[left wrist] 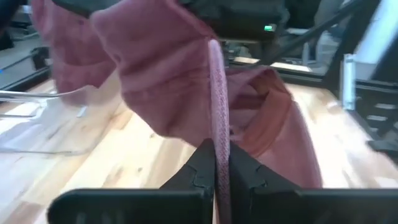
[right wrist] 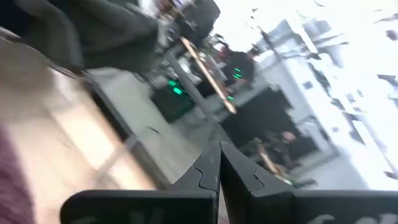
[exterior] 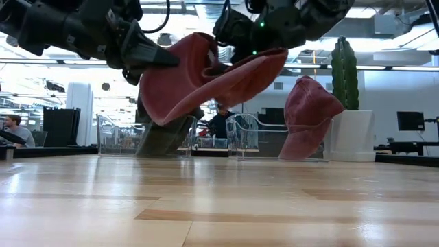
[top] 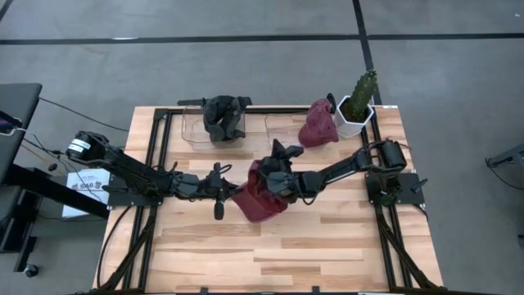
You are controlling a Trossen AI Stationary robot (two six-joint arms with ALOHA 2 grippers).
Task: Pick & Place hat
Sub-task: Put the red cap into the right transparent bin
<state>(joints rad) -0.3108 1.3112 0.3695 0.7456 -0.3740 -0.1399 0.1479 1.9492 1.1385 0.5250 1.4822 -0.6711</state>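
Your floppy, light maroon cloth hat [top: 260, 199] sags between both claws, left claw [left wrist: 216, 163] pinching its brim edge, right claw [top: 274, 174] shut on nothing.

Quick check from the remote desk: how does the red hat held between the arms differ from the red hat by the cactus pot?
The held red hat hangs clear of the table in the low view; the other red hat rests in a clear bin. The held one is pinched by the left gripper only, with the right gripper empty beside it; the resting one slumps upright, untouched. The held one is mid-table; the resting one sits beside the cactus pot. Both are dark red fabric.
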